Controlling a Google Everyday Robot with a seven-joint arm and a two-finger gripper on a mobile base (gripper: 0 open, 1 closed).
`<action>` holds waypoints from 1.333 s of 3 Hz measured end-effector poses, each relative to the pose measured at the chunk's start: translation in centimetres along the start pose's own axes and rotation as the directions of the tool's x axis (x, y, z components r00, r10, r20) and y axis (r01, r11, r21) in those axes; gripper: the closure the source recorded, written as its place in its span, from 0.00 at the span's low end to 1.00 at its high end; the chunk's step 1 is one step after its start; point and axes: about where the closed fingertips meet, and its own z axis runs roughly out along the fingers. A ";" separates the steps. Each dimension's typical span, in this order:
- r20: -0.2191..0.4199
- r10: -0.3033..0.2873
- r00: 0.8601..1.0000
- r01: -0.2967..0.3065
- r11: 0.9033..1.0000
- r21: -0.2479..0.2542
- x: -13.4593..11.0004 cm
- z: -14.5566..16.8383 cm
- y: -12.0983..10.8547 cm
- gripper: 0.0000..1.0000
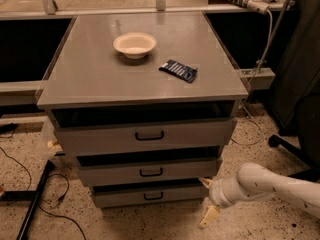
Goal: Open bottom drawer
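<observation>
The bottom drawer (150, 196) is the narrowest grey front of three, low on the cabinet, with a small black bar handle (153, 196). It sits pushed in under the middle drawer (147, 172) and the wide top drawer (145, 135). My gripper (207, 199) is at the end of the white arm (270, 186), low at the right, just off the bottom drawer's right end. Its two cream fingers (209, 216) stand spread apart and hold nothing.
On the grey cabinet top (90, 79) stand a cream bowl (134, 44) and a dark blue packet (178, 70). A black chair base (290, 144) is at the right. Cables (30, 194) and a black leg lie on the speckled floor at the left.
</observation>
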 end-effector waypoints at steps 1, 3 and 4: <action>0.032 0.002 0.999 -0.001 1.000 -0.018 2.0 3.1 -0.3 0.00; 0.242 -0.149 0.959 0.174 0.981 -0.087 3.5 8.3 0.2 0.00; 0.259 -0.181 0.949 0.212 0.972 -0.097 3.6 8.4 0.4 0.00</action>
